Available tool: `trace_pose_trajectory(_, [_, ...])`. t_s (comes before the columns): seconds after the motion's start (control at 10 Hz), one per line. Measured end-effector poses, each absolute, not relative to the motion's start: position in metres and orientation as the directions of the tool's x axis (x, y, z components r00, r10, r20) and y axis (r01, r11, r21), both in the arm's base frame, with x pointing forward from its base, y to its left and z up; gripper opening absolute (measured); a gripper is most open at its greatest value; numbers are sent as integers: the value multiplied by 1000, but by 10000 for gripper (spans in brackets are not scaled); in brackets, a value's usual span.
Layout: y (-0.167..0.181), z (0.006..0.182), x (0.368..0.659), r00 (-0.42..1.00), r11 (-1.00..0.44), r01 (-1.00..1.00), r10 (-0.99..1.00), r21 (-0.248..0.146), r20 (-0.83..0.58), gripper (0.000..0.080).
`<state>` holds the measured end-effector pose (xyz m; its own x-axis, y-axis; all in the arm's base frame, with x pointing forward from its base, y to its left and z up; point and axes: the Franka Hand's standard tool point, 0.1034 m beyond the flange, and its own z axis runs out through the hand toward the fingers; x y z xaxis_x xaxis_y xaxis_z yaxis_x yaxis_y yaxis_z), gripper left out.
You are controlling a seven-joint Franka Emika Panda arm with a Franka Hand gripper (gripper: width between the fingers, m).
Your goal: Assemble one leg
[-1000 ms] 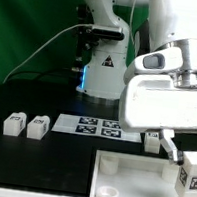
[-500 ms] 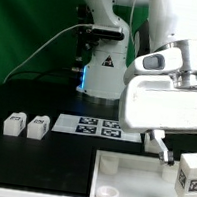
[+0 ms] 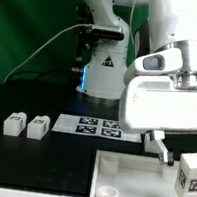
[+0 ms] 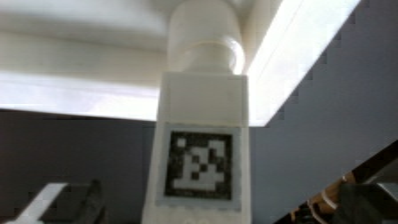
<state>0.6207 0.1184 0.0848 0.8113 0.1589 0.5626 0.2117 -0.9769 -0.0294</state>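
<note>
Since a second ago my pincer point(image 3: 164, 147) spread wide and let go of the leg point(image 3: 190, 170), now upright on the panel point(image 3: 127, 176) at the exterior view's right. Probably seated there for screwing; two spare legs point(image 3: 24, 125) wait far left on the counter point(image 3: 60, 142).

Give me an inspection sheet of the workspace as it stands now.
Surface: black table, partly covered by the large white panel.
Job's things: one leg stands upright at the panel's corner, tag facing the camera; two more legs sit side by side at the exterior view's left.
Clutter: marker board, a white block just past its right end, a white piece at the far left edge.
Grippers: gripper open, beside the upright leg, holding nothing.
Cables: one cable arcs to the robot base.
Surroundings: green backdrop.
</note>
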Motion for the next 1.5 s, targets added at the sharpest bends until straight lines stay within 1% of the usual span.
trace_pose_trajectory(0.1, [120, 86, 620, 834, -976, 217, 166, -36, 527, 649])
trace_pose_trajectory(0.2, [120, 94, 623, 868, -974, 220, 173, -47, 465, 649])
trace_pose_trajectory(0.3, [124, 102, 627, 913, -972, 226, 188, -66, 362, 649])
trace_pose_trajectory(0.4, [125, 105, 632, 949, -971, 221, 194, -88, 247, 649])
trace_pose_trajectory(0.5, [125, 105, 636, 967, -970, 221, 204, -105, 155, 649])
trace_pose_trajectory(0.6, [124, 101, 638, 973, -969, 219, 208, -116, 95, 649])
trace_pose_trajectory(0.7, [124, 97, 631, 975, -967, 216, 221, -133, -18, 649])
trace_pose_trajectory(0.8, [123, 96, 638, 974, -967, 213, 221, -140, -44, 649])
trace_pose_trajectory(0.9, [121, 93, 642, 976, -968, 209, 215, -139, -29, 649])
trace_pose_trajectory(1.0, [120, 89, 641, 977, -969, 205, 212, -139, -34, 649])
trace_pose_trajectory(1.2, [120, 89, 641, 979, -971, 195, 201, -139, -33, 649])
trace_pose_trajectory(1.3, [120, 89, 641, 979, -971, 195, 201, -139, -33, 528])
trace_pose_trajectory(1.4, [120, 89, 641, 979, -971, 195, 201, -139, -33, 388])
trace_pose_trajectory(1.5, [120, 89, 641, 979, -971, 194, 200, -138, -33, 301])
